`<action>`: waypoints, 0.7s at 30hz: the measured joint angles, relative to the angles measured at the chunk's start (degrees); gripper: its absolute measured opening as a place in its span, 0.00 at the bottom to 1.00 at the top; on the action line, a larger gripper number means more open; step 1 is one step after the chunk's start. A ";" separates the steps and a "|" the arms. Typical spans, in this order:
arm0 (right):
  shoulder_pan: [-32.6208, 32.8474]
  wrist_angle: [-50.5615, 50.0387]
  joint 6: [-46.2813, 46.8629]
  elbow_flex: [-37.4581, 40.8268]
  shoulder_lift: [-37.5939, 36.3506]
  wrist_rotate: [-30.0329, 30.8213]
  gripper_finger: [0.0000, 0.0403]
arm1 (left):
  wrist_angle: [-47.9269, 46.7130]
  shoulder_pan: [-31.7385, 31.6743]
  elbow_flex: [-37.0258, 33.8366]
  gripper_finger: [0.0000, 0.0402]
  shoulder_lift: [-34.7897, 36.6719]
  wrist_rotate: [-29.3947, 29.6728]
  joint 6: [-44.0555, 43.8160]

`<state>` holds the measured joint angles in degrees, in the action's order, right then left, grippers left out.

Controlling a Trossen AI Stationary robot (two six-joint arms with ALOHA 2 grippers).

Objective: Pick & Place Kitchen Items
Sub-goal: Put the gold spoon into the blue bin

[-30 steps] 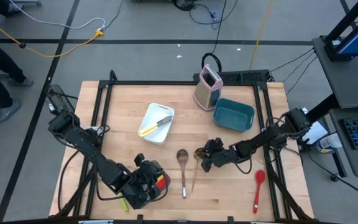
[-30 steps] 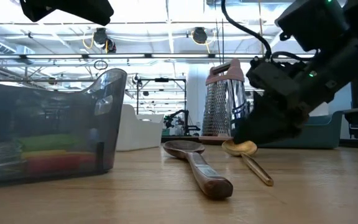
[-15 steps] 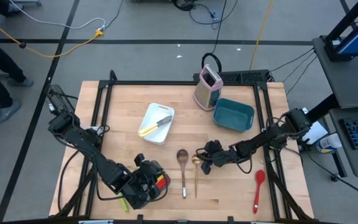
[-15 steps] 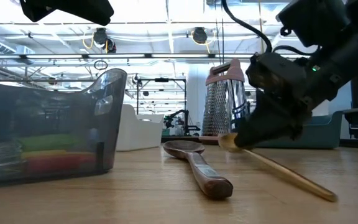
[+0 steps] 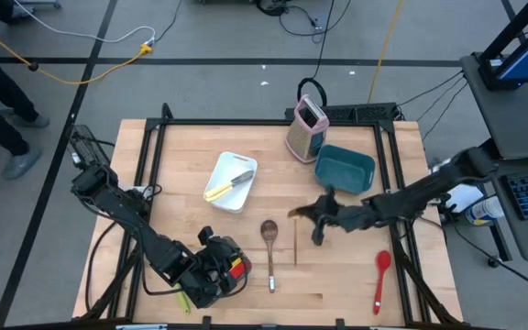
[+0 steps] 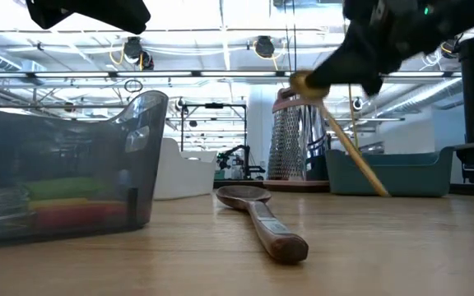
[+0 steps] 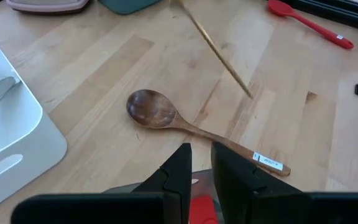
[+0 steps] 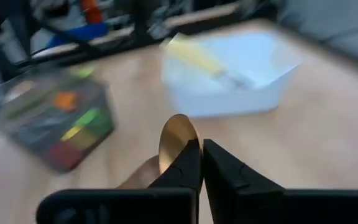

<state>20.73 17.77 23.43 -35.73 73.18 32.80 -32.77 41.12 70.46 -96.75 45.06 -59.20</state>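
My right gripper [image 5: 308, 215] is shut on the gold spoon [image 6: 344, 136] and hangs above the middle of the table. The brown wooden spoon [image 5: 269, 243] lies flat beside it, also clear in the left wrist view [image 7: 185, 124]. The red spoon [image 5: 382, 273] lies near the right front. A yellow-handled knife [image 5: 229, 183] rests in the white tray [image 5: 216, 165]. My left gripper [image 7: 201, 168] waits at the front left over the grey pan [image 6: 64, 164], which holds green, orange and red spatulas [image 6: 72, 201]. Its fingers stand slightly apart, with nothing between them. My right gripper pinches the gold spoon between its two fingers just behind the bowl [image 8: 178, 146], which sticks out past the fingertips [image 8: 191, 163]. The fingers come from the table's right side. The spoon is lifted clear and tilted, its handle [image 6: 360, 164] slanting down.
The pink-and-steel box grater [image 5: 306, 128] stands at the far middle, with the teal bin [image 5: 345, 168] just right of it. Black frame rails [image 5: 401, 247] run along the table's edges. Bare wood lies between the wooden spoon and the red spoon.
My right gripper has shut on the gold spoon and gone up, a little toward the far right. The bowl end rose first while the handle tip stayed on the table. Now the whole spoon hangs tilted, clear of the wood.
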 joint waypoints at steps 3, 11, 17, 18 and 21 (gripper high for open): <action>-0.01 -5.93 -5.60 -0.02 -6.96 5.48 0.00 | 0.02 0.00 0.00 0.16 0.00 0.00 -0.37; -0.02 -24.57 -16.01 0.00 -21.19 15.96 0.00 | -0.03 0.00 0.00 0.16 0.00 0.03 -0.85; -0.02 -34.39 -23.15 0.00 -27.66 24.08 0.00 | -0.11 0.00 0.00 0.16 0.00 0.45 -0.38; -0.04 -34.63 -25.24 0.00 -28.43 24.69 0.00 | -0.09 0.00 0.00 0.16 0.00 0.54 -0.02; -0.04 -31.93 -32.04 0.00 -30.19 27.06 0.00 | -0.08 -0.10 0.00 0.16 0.00 1.70 0.77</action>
<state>20.69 -14.16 -8.61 -35.73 43.00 59.86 -32.85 41.02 70.46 -96.75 46.76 -58.44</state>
